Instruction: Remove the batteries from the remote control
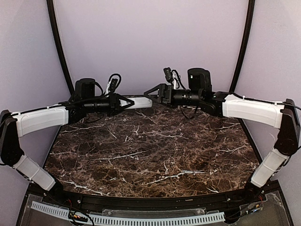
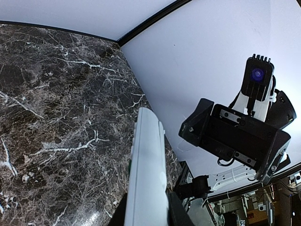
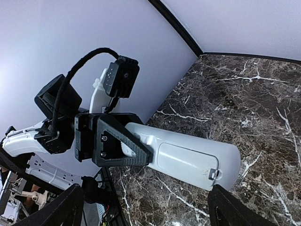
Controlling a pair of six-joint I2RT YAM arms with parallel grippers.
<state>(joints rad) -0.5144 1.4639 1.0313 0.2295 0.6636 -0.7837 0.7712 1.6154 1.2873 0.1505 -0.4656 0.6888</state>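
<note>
My left gripper [image 1: 128, 102] is shut on the white remote control [image 1: 141, 102] and holds it level in the air above the back of the table. In the left wrist view the remote [image 2: 148, 165] runs up from between my fingers. In the right wrist view the remote [image 3: 188, 155] shows its back, with the battery cover [image 3: 186, 157] closed and its latch [image 3: 214, 173] at the free end. The batteries are hidden. My right gripper [image 1: 150, 91] is open, facing the remote's free end, one fingertip [image 3: 225, 205] just above the latch end.
The dark marble table [image 1: 150, 150] lies below both arms. Pale walls and a black curved frame [image 1: 59, 47] close in the back. The right gripper's fingertips are close to the remote's tip.
</note>
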